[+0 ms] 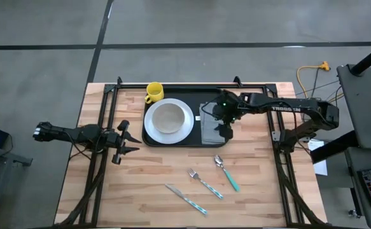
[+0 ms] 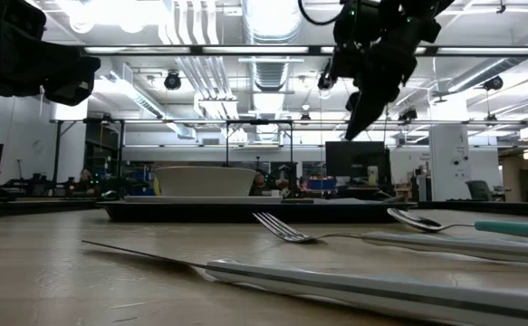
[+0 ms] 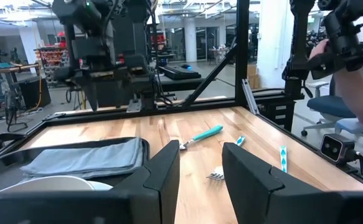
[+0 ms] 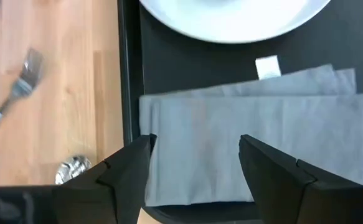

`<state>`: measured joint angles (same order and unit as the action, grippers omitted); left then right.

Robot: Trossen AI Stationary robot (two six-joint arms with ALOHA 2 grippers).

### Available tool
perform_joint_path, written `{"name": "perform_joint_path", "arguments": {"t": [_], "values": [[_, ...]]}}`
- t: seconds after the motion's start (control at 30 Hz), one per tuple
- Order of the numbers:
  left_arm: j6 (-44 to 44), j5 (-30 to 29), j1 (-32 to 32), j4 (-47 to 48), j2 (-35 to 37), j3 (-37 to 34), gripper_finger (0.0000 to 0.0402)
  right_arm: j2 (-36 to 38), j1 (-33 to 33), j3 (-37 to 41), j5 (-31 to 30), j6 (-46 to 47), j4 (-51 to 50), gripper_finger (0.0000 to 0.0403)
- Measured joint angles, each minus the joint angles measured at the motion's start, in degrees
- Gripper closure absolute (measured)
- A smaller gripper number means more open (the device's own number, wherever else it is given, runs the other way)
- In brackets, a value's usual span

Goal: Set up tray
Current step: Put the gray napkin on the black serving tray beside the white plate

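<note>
The black tray (image 1: 172, 144) lies at the table's far middle. On it a white plate (image 1: 168, 121) carries a white bowl (image 1: 167, 116), and a folded grey napkin (image 1: 210, 127) lies flat on the tray's right part. A yellow mug (image 1: 153, 92) stands at the tray's far left corner. My right gripper (image 1: 224, 119) hangs open above the napkin (image 4: 256, 143), clear of it; the low view shows it high over the tray (image 2: 359, 113). My left gripper (image 1: 126, 141) is open and empty just left of the tray, pointing at it (image 3: 201, 165).
A teal-handled spoon (image 1: 226, 172), a fork (image 1: 204, 183) and a knife (image 1: 186, 198) lie on the bare wood near the table's front, right of centre. A black frame runs along the table's far and side edges. A person's arm (image 3: 355, 68) shows beyond the table.
</note>
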<state>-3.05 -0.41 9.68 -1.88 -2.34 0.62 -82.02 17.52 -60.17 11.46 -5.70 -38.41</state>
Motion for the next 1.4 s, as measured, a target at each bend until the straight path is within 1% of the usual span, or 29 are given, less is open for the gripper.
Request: {"name": "perform_joint_path", "arguments": {"t": [0.13, 0.27, 0.37, 0.57, 0.7, 0.9, 1.1, 1.4], "values": [[0.0, 0.0, 0.0, 0.0, 0.0, 0.0, 0.0299, 1.0, 0.0, 0.1, 0.0, 1.8, 0.5, 0.0173], [0.0, 0.0, 0.0, 0.0, 0.0, 0.0, 0.0299, 0.2, 0.0, 3.0, 0.1, -0.7, 4.0, 0.0172], [0.0, 0.0, 0.0, 0.0, 0.0, 0.0, 0.0299, -1.4, 0.8, 4.2, -0.3, -2.1, 5.4, 0.0174], [0.0, 0.0, 0.0, 0.0, 0.0, 0.0, 0.0299, -5.1, 3.7, 4.3, -0.9, 0.6, 9.9, 0.0173], [0.0, 0.0, 0.0, 0.0, 0.0, 0.0, 0.0299, -8.1, 6.1, 4.3, -0.9, 0.8, 10.2, 0.0172], [0.0, 0.0, 0.0, 0.0, 0.0, 0.0, 0.0299, -12.7, 8.6, 4.3, -1.1, -2.2, 11.1, 0.0174], [0.0, 0.0, 0.0, 0.0, 0.0, 0.0, 0.0299, -16.1, 9.3, 3.5, -1.1, -3.5, 12.3, 0.0172], [0.0, 0.0, 0.0, 0.0, 0.0, 0.0, 0.0299, -18.4, 9.3, 3.2, -1.0, -4.9, 15.1, 0.0173]]}}
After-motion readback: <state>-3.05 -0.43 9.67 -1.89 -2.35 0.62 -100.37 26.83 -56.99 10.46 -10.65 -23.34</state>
